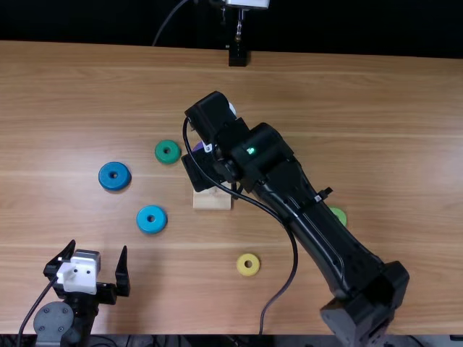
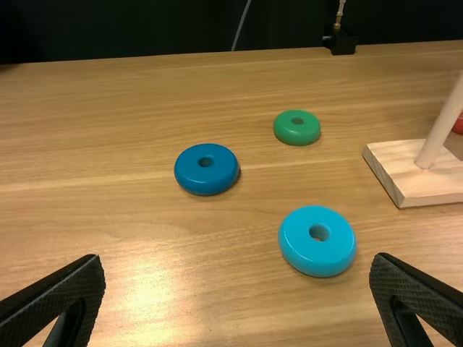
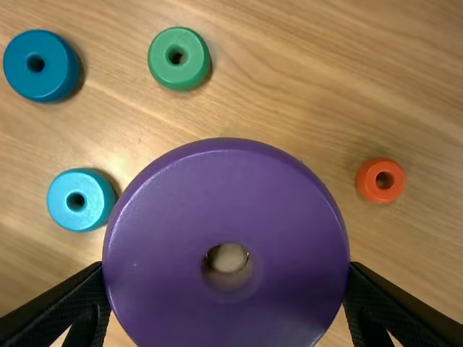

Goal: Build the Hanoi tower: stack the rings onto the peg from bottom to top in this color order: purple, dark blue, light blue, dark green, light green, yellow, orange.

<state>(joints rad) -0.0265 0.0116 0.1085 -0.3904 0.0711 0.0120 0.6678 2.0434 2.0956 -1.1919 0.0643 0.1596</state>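
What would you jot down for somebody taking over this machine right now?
Right gripper: closed on the purple ring, holding it above the wooden peg.
Left gripper: open and empty.
Left of the peg on the table: dark blue ring, light blue ring, dark green ring. Yellow ring is nearer the front edge; light green ring is partly hidden by the right arm; orange ring is on the table too.
Done: purple picked up; no ring at the peg's foot.
Left: lower purple, then dark blue, light blue, dark green, light green, yellow, orange.
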